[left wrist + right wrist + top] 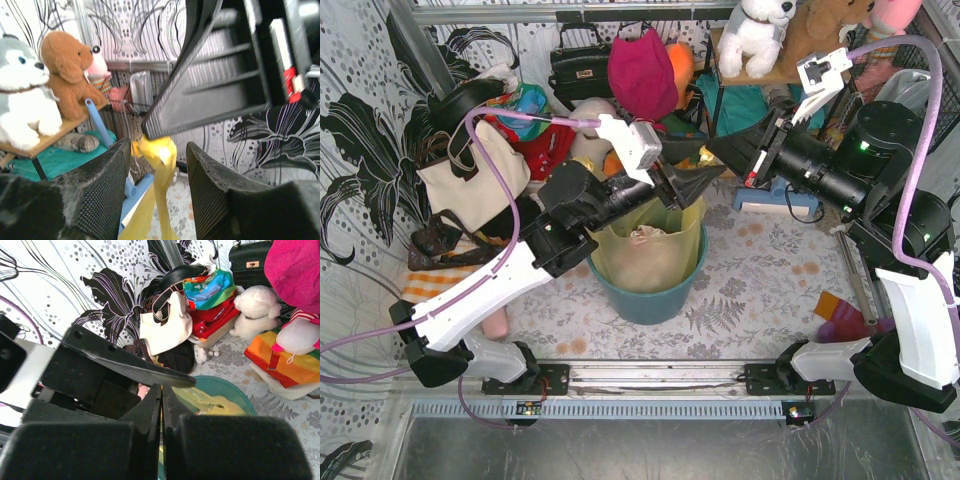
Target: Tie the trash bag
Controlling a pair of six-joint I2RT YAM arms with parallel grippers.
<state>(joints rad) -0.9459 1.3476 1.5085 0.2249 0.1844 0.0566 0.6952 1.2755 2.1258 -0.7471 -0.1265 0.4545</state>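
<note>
- Task object: we find the trash bag (650, 250), yellow-green and translucent, seated in the teal bin (650, 300) at table centre, with pale crumpled paper showing through it. Both grippers meet just above its far rim.
- Right gripper (161, 390): its 2 fingers are pressed together. In the left wrist view their tip pinches the bunched top of a drawn-up strand (161, 172) of the bag.
- Left gripper (159, 146): its 2 fingers stand spread, 1 on each side of the strand, and as far as we can tell neither touches it.
- Governing relation: the strand's long axis runs from the bag up to the right gripper's tip, passing between the left fingers, and the bag lies below both grippers. We judge that the next move falls to the left gripper, the free one, closing on or winding this strand.
- View comparison: the left wrist view shows the pinch and the strand most clearly. The top view shows only a bit of the pinched plastic at the right gripper's tip. The right wrist view shows the bin's mouth but not the pinched plastic.
</note>
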